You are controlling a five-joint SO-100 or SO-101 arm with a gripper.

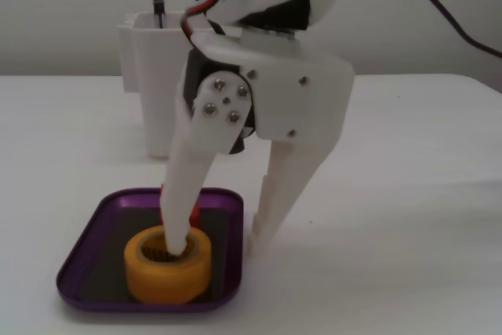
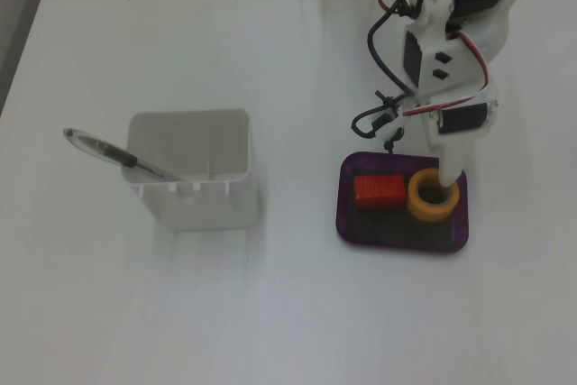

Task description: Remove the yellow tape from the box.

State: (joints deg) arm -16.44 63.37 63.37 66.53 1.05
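The yellow tape (image 1: 169,276) lies flat in the purple box (image 1: 85,250), at its near end in this fixed view. My gripper (image 1: 220,247) is open and points down. Its left finger (image 1: 184,194) reaches into the roll's hollow core. Its right finger (image 1: 278,202) stands well apart from the roll, with its tip down by the box's right rim. From above, the tape (image 2: 421,209) sits at the right end of the box (image 2: 406,239), and the gripper (image 2: 444,169) comes down over it with one finger in the core. The other finger is hidden under the arm.
A red ribbed block (image 2: 379,190) lies in the box beside the tape; it is mostly hidden behind my finger in the low fixed view (image 1: 194,211). A tall white square container (image 2: 194,173) holding a pen (image 2: 113,152) stands to the left. Arm cables (image 2: 388,51) hang above the box.
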